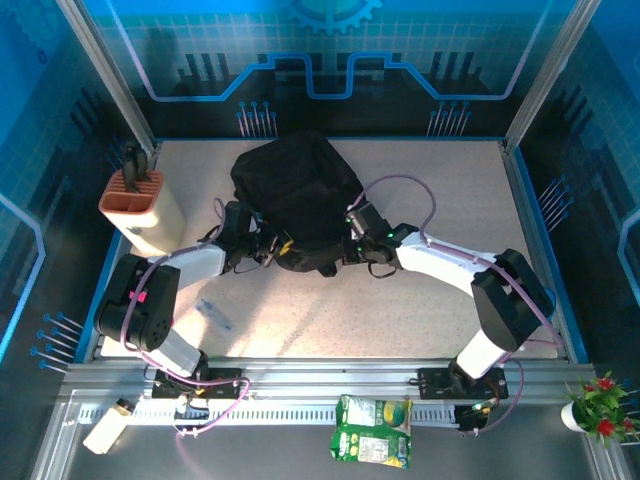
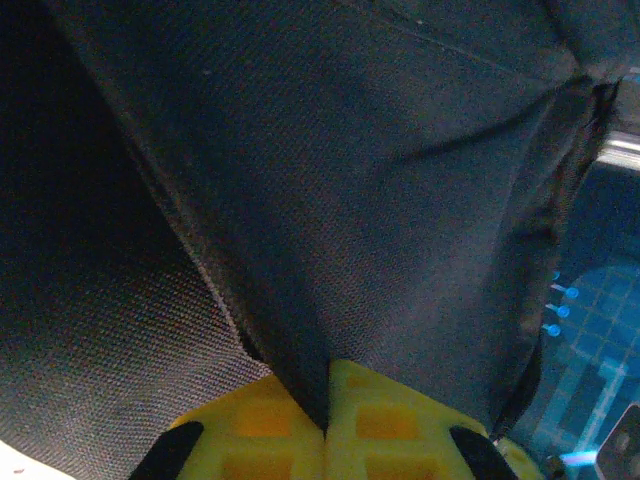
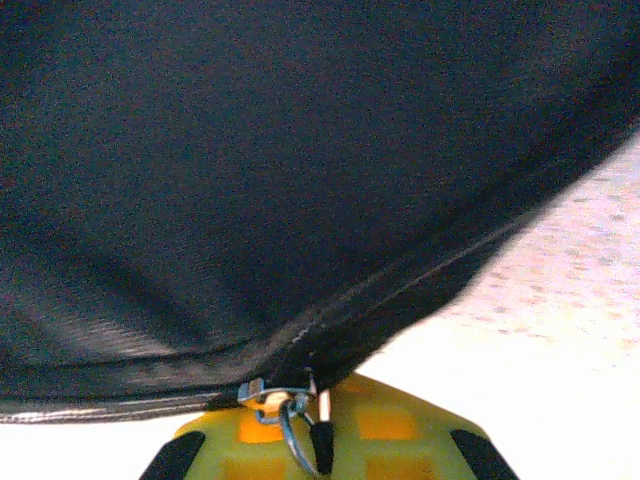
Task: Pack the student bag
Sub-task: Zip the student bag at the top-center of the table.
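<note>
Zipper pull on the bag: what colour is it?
Silver; the zipper pull shows best in the right wrist view.

I'm looking at a speckled beige worktop [image 1: 420, 300] with the black student bag [image 1: 295, 190] lying on it toward the far middle. A cream holder [image 1: 145, 220] with an orange top stands at its left edge. Near the front left lies a small clear item [image 1: 215, 312] I can't identify.

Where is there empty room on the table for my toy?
Most room is back right, between the student bag and the table's right edge. Another lies in front of the bag, between the left arm and right arm. It's crowded at the bag's near edge, where the left claw and right claw pinch it.
</note>
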